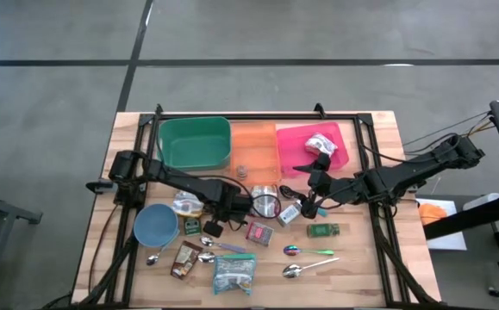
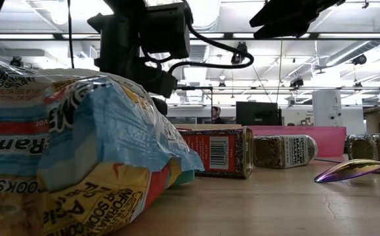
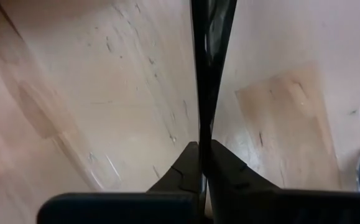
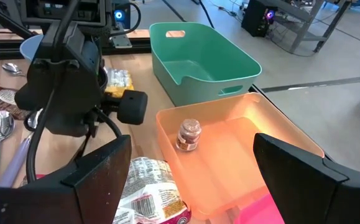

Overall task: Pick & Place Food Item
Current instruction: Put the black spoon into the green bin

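Note:
My left gripper points straight down near the table's middle, between a yellow snack bag and a silver foil packet. In its wrist view the fingers are pressed together over bare wood. My right gripper hovers open to the right of the foil packet, by the orange bin, which holds a small jar. A ramen packet lies flat at the near edge. My left gripper is shut just above bare tabletop. I cannot tell whether its tips touch the wood or pinch anything thin.
Green bin, orange bin and pink bin with a white bag line the far side. A blue bowl, red jar, green jar, candy bar and spoons are scattered nearer.

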Controlling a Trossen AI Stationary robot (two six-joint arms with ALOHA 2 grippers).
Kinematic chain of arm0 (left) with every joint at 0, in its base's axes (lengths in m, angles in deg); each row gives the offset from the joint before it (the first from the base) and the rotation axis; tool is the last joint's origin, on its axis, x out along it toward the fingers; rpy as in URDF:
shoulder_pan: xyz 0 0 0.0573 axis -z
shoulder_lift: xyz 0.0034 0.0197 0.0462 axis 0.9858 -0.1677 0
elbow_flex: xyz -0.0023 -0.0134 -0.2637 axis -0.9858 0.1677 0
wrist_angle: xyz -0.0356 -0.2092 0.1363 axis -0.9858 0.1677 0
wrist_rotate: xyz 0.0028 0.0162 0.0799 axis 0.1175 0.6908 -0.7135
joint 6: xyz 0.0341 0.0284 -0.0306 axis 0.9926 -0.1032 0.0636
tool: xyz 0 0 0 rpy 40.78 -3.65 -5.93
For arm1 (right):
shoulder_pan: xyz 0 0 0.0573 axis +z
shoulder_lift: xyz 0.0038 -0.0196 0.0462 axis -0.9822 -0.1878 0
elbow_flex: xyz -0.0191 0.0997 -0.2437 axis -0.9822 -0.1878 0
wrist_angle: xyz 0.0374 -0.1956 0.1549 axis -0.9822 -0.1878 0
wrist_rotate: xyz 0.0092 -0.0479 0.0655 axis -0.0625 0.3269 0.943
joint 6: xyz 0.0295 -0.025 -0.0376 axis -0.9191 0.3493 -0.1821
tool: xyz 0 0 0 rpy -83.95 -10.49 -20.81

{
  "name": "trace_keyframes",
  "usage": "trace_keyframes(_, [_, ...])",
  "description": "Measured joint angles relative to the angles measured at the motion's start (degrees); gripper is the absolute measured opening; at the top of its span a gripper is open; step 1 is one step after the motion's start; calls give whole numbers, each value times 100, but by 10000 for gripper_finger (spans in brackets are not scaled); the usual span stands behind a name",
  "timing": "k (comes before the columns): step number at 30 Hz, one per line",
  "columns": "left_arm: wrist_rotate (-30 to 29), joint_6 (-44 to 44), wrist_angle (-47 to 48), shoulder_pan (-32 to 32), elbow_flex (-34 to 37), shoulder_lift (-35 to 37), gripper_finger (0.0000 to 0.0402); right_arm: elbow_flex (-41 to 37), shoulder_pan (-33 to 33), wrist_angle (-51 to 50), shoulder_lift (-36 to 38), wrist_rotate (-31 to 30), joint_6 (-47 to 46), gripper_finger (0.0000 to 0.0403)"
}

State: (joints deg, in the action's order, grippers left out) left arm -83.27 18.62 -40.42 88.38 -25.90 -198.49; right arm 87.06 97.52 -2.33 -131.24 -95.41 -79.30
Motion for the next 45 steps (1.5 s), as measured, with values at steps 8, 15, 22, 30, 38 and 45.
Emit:
trace_keyframes(8, [-39, -8, 261, -2, -333, 91, 3, 0, 0, 0, 0, 0, 0, 333])
trace_keyframes(15, [-18, -8, 94, -2, -355, 579, 2, 0, 0, -9, 0, 0, 2, 333])
trace_keyframes(22, [278, -7, -307, 2, -336, 1040, 1, 0, -2, -3, 0, 0, 0, 333])
trace_keyframes(30, [410, -49, -572, 2, -202, 1095, 1, 0, 1, -2, 0, 2, -20, 333])
trace_keyframes(38, [583, -43, -1408, -2, 283, 1082, 1, 0, 2, 0, 0, 2, -22, 333])
trace_keyframes(45, [616, -47, -1646, -15, 329, 1161, 1, 0, 2, 2, 0, 2, -22, 333])
